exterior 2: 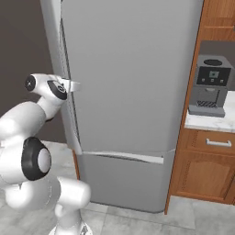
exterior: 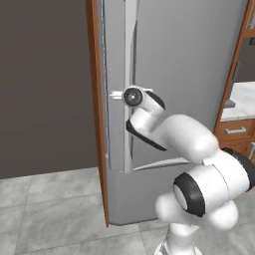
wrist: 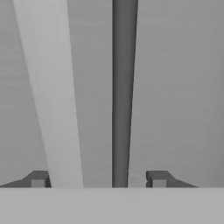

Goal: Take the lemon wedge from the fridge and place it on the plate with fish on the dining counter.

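My claw [wrist: 98, 179] stood spread around the long upright handle [wrist: 54, 96] of the fridge [exterior 2: 133, 82], one fingertip [wrist: 38, 178] on each side, not pinching it. The fridge door was shut, beside a coffee machine [exterior 2: 209, 87] on the tabletop [exterior 2: 213, 121].

Counts: 1 fridge [exterior 2: 133, 82] w/ 1 long vertical handle [exterior: 130, 60], 1 lower freezer drawer [exterior 2: 124, 181]. 1 coffee machine [exterior 2: 209, 85] on 1 desk [exterior 2: 206, 121]. 2 drawer pulls: 1 [exterior 2: 219, 142], 1 [exterior: 235, 131]. 1 gripper [wrist: 98, 180], 2 fingertips [wrist: 38, 179].
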Controlling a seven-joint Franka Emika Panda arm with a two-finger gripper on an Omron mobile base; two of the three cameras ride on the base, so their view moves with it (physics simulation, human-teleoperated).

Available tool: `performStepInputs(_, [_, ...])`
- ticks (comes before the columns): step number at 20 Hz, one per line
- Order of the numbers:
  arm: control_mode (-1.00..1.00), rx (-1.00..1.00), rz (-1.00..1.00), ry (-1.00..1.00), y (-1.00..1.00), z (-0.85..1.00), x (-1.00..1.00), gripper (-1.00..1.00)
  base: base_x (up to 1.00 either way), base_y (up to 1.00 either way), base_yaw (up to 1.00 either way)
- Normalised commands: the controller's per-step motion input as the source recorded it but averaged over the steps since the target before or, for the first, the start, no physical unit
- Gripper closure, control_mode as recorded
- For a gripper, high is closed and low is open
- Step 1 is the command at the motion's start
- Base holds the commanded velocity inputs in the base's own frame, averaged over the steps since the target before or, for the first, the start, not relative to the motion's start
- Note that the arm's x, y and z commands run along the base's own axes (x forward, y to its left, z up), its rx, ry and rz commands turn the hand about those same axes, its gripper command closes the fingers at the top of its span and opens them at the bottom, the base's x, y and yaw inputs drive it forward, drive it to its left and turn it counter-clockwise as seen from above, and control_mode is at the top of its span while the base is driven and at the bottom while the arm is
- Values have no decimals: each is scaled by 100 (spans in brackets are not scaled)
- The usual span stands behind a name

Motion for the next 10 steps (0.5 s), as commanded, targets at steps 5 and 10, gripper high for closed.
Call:
performStepInputs(5, [-100, 4, -26, -8, -66, 40, -100, 100, 0, 0, 0])
performStepInputs(10, [-100, 7, -27, -3, -73, 57, -100, 100, 0, 0, 0])
